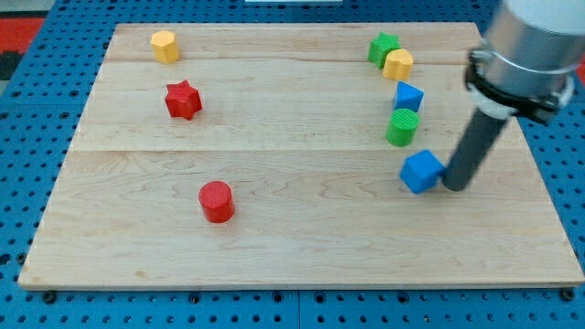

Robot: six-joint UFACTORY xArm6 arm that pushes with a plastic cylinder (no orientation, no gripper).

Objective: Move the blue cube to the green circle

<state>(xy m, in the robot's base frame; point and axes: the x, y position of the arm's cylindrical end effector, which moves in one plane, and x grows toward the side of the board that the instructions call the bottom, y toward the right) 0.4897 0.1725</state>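
I have no pincer to spread or close; my arm ends in a plain rod, and my tip (453, 185) rests on the board (292, 247) right against the blue cube (421, 171), on the side of it toward the view's right.

Taking the green circle (401, 127) as my landmark: the blue cube sits just below it in the view and a little to the right, close but not touching. The blue triangle (408, 95) lies just above the circle, nearly against it, the yellow block (398, 64) above that, and the green star (383, 48) higher still. The red circle (217, 201), red star (183, 100) and a second yellow block (164, 46) are all well away toward the view's left.

I judge the cube light, rigid and smooth, likely to slide easily on the wood and to spin if pushed off centre. With nothing to grasp it, my contact should be square on the middle of a flat face. From where I am now, a push would send it leftward past the circle, so I would want to come around to its lower face first.
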